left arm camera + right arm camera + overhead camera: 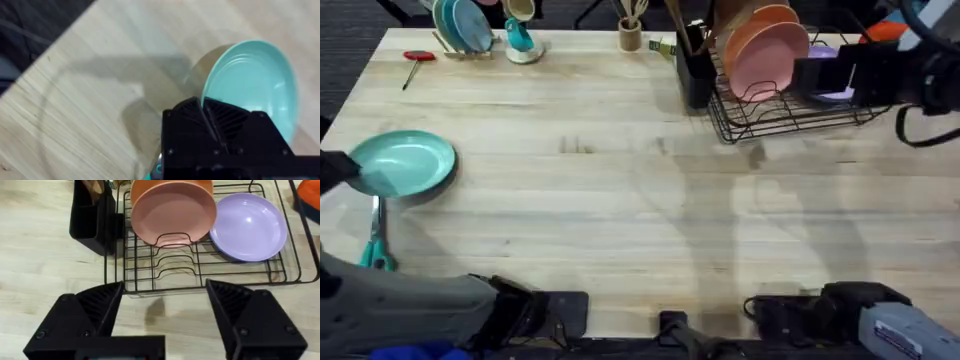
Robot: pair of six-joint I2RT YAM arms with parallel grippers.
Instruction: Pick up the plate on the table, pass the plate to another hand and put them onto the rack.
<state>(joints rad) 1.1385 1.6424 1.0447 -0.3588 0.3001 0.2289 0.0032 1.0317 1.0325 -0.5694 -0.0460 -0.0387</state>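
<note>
Glossy teal plate (pixel 255 85), smooth as glazed ware, catching the light. Under it the tabletop (pixel 620 190): pale wood in plank strips, fine grain, matt finish. Over at the rack (pixel 200 265), thin black wire, lightly sheened. The left claw (pixel 212 125) shows matt black plastic, its pads ribbed.

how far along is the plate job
Early. In hand: the left gripper is shut on the rim of the teal plate, at the table's left edge. Left: the handover to the right gripper, which is open near the rack, then racking it beside the pink plate and lavender plate.
</note>
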